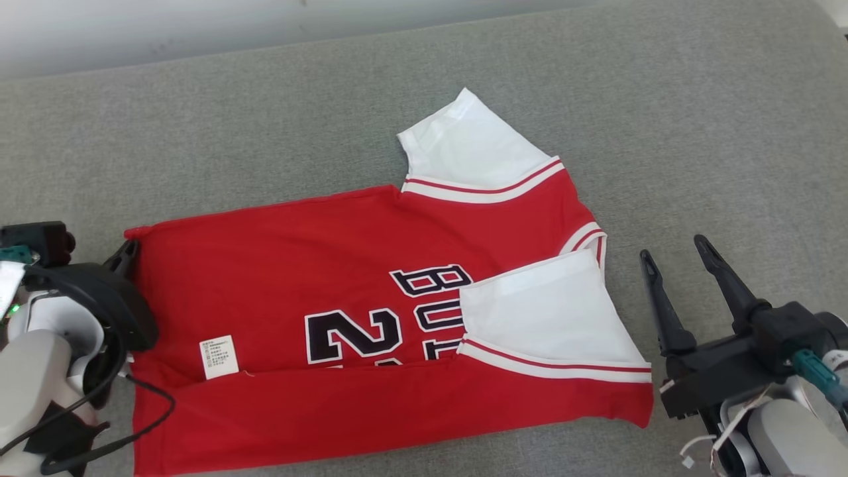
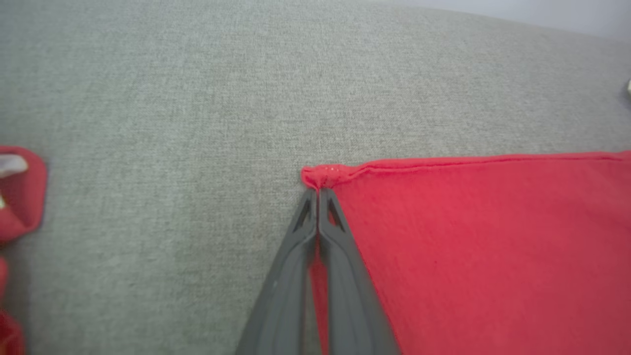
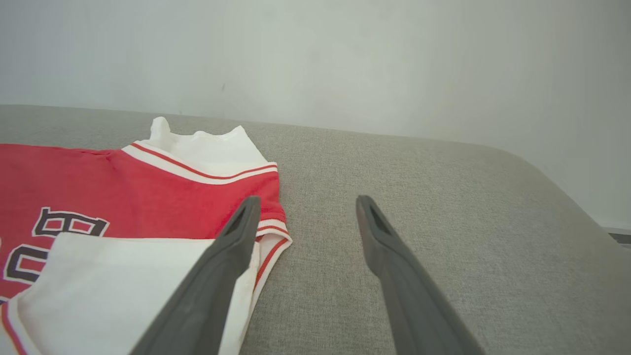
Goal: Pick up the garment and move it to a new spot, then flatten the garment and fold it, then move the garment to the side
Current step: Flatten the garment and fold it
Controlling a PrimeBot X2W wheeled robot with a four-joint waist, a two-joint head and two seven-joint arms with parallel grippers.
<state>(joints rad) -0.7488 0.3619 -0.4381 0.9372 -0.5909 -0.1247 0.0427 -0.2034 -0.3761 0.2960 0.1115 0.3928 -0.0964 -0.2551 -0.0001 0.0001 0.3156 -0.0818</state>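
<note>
The garment [image 1: 331, 265] is a red jersey with white sleeves and black lettering, lying mostly flat on the grey cushion, its near edge folded up over the front. My left gripper [image 1: 128, 252] is at the jersey's far-left corner. The left wrist view shows its fingers pressed together on that red hem corner [image 2: 323, 173], so the left gripper [image 2: 318, 192] is shut on the garment [image 2: 493, 246]. To the right of the jersey, beside the collar, my right gripper [image 1: 676, 255] stands open with nothing in it. In the right wrist view the right gripper [image 3: 305, 204] is spread over bare cushion beside the garment [image 3: 148, 182].
The grey fabric cushion [image 1: 662, 99] stretches wide behind and to the right of the jersey. A pale wall [image 3: 345, 59] rises behind it. A white care label [image 1: 219, 356] shows on the jersey near the fold. The cushion's rounded right edge [image 3: 581, 197] drops off.
</note>
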